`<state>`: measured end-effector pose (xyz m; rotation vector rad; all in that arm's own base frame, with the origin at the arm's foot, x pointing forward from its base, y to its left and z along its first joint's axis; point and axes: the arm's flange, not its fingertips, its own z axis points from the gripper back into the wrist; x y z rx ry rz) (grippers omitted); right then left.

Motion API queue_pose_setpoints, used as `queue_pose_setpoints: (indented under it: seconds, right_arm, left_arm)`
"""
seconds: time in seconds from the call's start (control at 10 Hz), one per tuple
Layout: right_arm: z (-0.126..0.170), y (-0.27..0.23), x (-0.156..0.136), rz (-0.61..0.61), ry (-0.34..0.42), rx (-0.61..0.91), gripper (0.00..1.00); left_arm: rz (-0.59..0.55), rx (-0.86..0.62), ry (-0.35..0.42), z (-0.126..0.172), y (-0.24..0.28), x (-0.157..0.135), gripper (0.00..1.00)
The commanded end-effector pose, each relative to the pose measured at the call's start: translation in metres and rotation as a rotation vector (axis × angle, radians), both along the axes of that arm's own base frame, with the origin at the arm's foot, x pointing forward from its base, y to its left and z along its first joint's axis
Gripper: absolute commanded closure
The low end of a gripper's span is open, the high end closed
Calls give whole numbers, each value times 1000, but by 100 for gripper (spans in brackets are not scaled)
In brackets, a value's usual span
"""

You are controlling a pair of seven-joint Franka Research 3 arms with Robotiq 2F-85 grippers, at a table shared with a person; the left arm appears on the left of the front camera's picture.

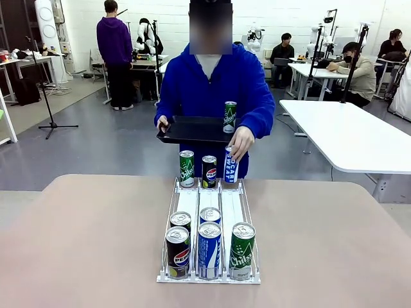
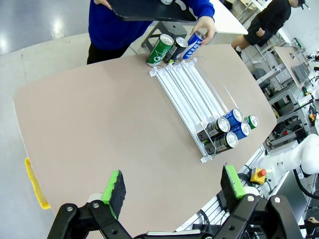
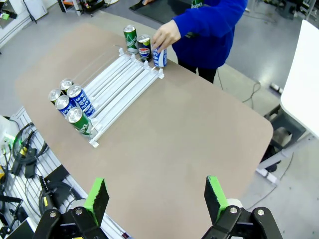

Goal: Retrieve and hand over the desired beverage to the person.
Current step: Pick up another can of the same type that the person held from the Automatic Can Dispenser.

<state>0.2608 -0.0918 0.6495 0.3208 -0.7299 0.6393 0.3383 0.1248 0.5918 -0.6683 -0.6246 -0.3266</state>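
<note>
Tan table [image 1: 77,256] bears a can rack [image 1: 209,204] — grey floor [image 1: 96,151], white tables [image 1: 347,131] beyond.

**Sides free, both ends crowded**

We see bare tabletop [image 1: 83,244] to the left and right of the white rack [image 1: 209,202], clear for passing. The rack's middle lanes lie open. Five cans [image 1: 209,247] fill its near end. Three cans [image 1: 209,170] stand at the far end, where the person's hand [image 1: 241,142] grips the blue one just below a black tray [image 1: 192,130].
</note>
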Motion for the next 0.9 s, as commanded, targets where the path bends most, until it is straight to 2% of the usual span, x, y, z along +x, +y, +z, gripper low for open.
queue_pose_setpoints:
  seconds: [0.0,0.8]
  right_arm:
    - [0,1,2,-7,0,-5,0]
    - [0,1,2,-7,0,-5,0]
  left_arm:
    - [-20,-10,-23,-2,1,0,0]
    - [-20,-10,-23,-2,1,0,0]
